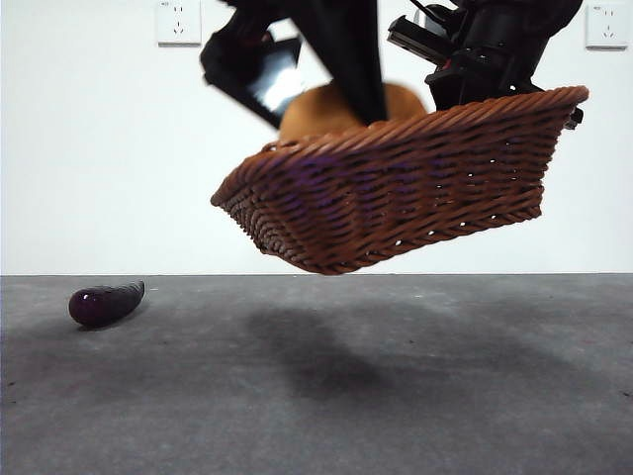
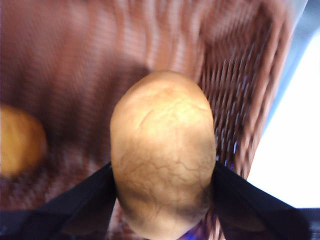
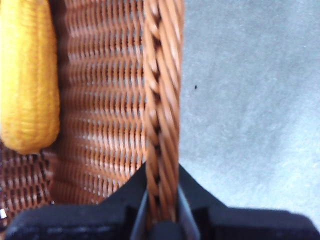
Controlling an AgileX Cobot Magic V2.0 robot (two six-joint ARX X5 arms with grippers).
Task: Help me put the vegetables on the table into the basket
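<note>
Left gripper [image 2: 162, 175] clamps the potato [image 2: 162, 150] over the basket [image 1: 396, 188]; no legible writing.

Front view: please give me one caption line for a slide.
Right pincer holds the tilted basket in the air; left pincer lowers the potato in; eggplant remains on table.

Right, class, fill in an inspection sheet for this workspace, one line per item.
Surface: dark grey matte table, faint scuffs.
Job's things: brown woven wicker basket held off the table, tilted; yellow corn cob inside it; tan-brown potato over the basket; glossy purple eggplant lying on the table.
Clutter: nothing seen.
Grippers: left gripper shut on the potato; right gripper clamps the basket's rim.
Cables: thin black cable at the right arm.
Surroundings: white wall, two sockets.
</note>
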